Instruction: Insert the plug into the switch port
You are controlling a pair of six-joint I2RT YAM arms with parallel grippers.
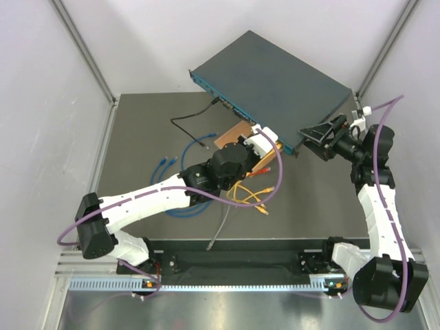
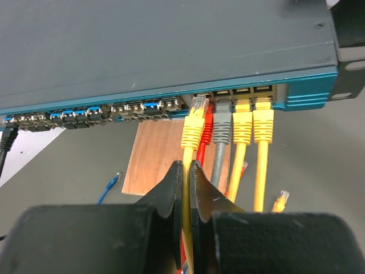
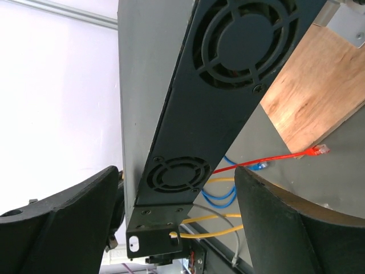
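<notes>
Left pincer [image 2: 186,167] is pressed together on the yellow cable [image 2: 187,153] just behind the yellow plug [image 2: 194,123]. From my seat I see that plug tilted, its clear tip right at a socket in the front face of the switch [image 2: 142,45]; I cannot tell whether it is seated. Beside it on that face sit a red plug [image 2: 206,124], a grey plug [image 2: 221,123] and two more yellow ones. The switch lies across the far part of the bench [image 1: 137,137], its front edge over a wooden board [image 1: 234,134]. My right pincer [image 3: 177,171] is spread wide, one finger either side of the switch's fan end
</notes>
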